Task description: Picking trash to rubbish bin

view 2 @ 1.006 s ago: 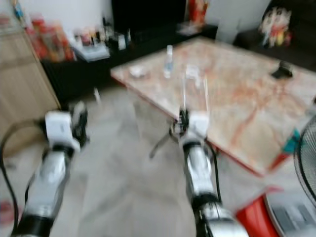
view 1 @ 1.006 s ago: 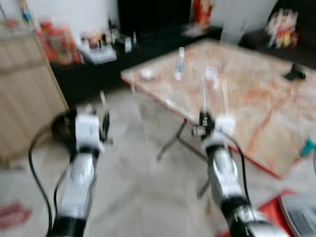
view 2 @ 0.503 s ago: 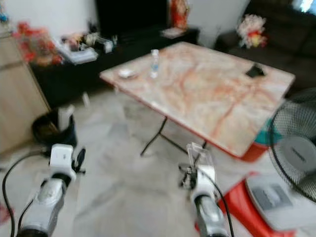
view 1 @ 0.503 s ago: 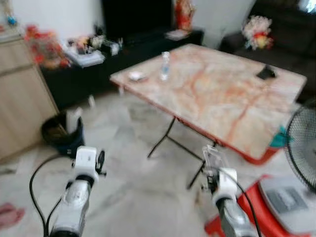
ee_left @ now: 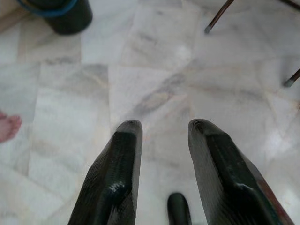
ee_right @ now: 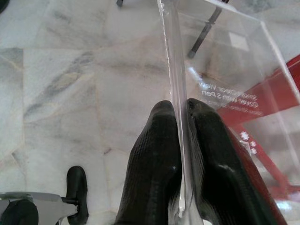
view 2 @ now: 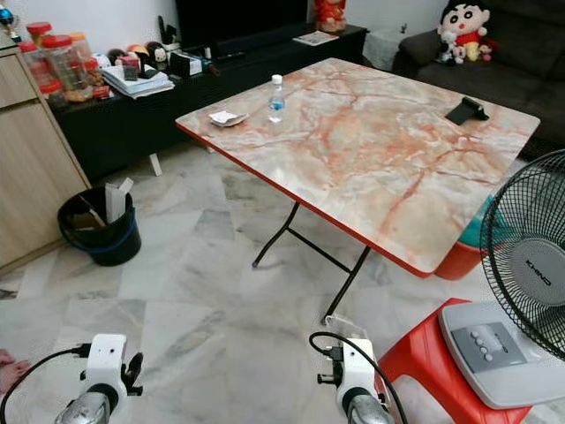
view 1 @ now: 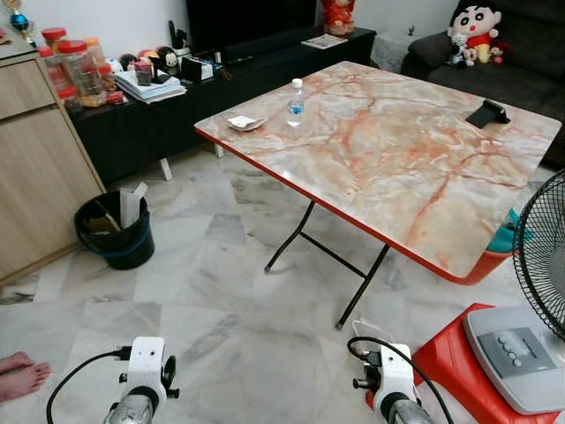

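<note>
Plastic wrapper (ee_right: 225, 79) between right fingers (ee_right: 154, 154)

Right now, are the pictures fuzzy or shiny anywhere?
Left and right eye views: sharp, evenly lit, with soft window sheen on the marble table and floor tiles. Left wrist view: the open left gripper is sharp, the floor slightly soft. Right wrist view: the clear plastic box pinched by the right gripper shows white glare lines.
</note>
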Available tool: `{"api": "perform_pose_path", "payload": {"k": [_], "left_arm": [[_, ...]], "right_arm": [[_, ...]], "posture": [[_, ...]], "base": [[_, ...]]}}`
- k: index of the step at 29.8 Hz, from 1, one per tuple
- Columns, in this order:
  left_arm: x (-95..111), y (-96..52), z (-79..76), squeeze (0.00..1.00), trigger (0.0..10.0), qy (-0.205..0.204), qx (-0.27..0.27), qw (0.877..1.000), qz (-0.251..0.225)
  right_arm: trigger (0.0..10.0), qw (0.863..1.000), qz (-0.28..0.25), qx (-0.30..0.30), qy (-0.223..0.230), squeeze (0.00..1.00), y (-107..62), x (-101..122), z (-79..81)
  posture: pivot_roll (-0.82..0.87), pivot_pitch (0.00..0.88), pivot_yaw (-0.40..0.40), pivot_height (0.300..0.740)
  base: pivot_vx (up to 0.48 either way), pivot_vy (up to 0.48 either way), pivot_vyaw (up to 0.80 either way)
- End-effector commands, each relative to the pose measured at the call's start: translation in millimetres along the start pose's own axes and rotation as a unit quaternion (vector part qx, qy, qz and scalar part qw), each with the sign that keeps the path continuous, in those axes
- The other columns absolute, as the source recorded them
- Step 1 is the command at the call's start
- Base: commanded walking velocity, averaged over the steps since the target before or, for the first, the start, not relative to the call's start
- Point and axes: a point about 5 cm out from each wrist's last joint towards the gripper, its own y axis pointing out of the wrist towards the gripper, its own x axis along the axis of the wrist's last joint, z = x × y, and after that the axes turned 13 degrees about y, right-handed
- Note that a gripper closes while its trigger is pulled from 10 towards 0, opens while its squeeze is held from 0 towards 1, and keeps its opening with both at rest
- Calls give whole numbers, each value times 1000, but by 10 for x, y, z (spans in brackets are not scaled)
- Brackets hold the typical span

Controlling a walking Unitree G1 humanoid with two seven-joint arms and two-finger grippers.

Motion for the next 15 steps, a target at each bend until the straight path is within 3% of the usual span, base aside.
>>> {"api": "perform_pose_path", "payload": {"k": [1,7,15], "left_arm": [[-121,-35,44,0,10000,-14,11,999,28],[-356,-119,20,0,10000,-42,21,995,88],[-416,-146,5,0,10000,-46,21,994,102]], "right_arm": [[10000,1000,8,-3,-6,0,1,-19,6],[10000,999,31,-18,-12,0,-17,-105,-18],[10000,999,37,-20,-11,0,-23,-151,14]], "posture": [[-86,0,-27,740],[-84,0,-18,740],[-86,0,-13,740]], "base": [[0,0,794],[0,0,794],[0,0,794]]}}
